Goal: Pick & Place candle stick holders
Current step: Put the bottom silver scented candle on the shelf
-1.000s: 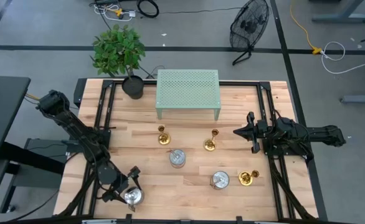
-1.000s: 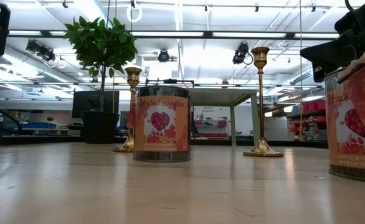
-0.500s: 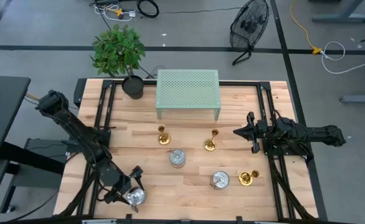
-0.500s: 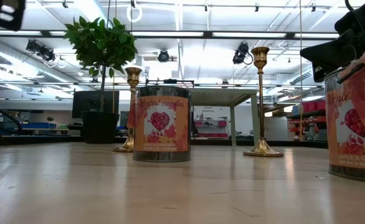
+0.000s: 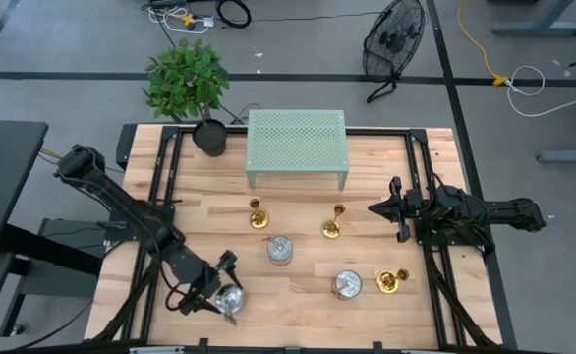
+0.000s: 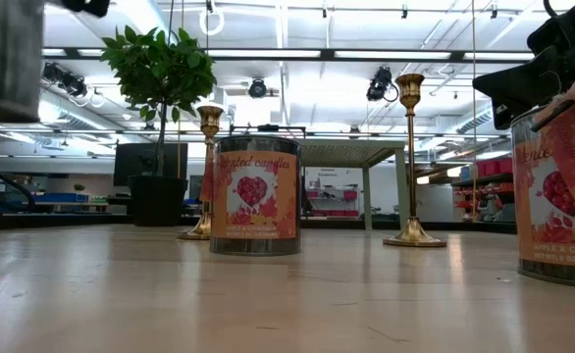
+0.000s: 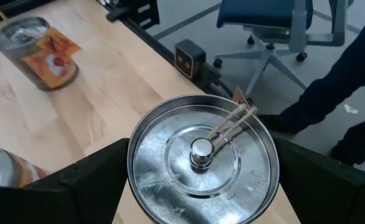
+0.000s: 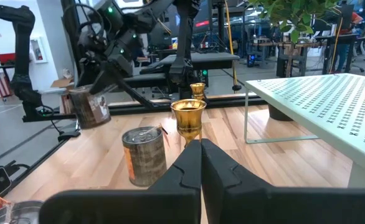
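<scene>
We count three candle stick holders (image 5: 257,214) (image 5: 332,225) (image 5: 392,281) and three silver-lidded tins, two standing on the table (image 5: 281,250) (image 5: 347,285). The third tin (image 5: 229,299) is grasped in our left gripper (image 5: 221,293), two holders well off toward the right gripper (image 5: 378,208), which hangs clenched beside the middle holder. The left wrist view shows the jaws flanking the tin's lid (image 7: 202,154); the low view shows two upright holders.

Three shiny brass candle stick holders are seen standing upright on the worktop. One (image 5: 257,215) is set farthest from the right claw (image 5: 374,208), one (image 5: 333,225) just beside it, and one (image 5: 392,281) nearer the front edge.
</scene>
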Controlling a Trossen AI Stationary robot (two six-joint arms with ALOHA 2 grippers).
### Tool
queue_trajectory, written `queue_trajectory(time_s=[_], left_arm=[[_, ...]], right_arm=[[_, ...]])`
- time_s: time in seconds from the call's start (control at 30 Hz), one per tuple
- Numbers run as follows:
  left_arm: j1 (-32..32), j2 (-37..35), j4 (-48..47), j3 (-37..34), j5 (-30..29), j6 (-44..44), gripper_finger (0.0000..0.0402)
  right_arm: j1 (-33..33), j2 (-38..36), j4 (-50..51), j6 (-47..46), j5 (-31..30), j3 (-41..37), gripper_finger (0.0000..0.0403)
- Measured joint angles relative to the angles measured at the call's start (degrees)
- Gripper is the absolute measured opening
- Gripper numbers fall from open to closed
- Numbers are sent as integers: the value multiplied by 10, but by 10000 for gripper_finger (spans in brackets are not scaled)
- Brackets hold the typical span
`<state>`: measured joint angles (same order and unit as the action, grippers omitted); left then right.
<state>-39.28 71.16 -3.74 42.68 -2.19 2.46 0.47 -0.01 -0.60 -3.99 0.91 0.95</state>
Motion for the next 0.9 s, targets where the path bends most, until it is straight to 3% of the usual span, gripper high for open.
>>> queue_trajectory(time_s=[0.57, 0.9], left_arm=[[100, 0, -188, 169, -3, 87, 374], [190, 0, -213, 217, -9, 92, 374]], right_arm=[[0, 0, 0, 0, 0, 0, 3], [0, 0, 0, 0, 0, 0, 3]])
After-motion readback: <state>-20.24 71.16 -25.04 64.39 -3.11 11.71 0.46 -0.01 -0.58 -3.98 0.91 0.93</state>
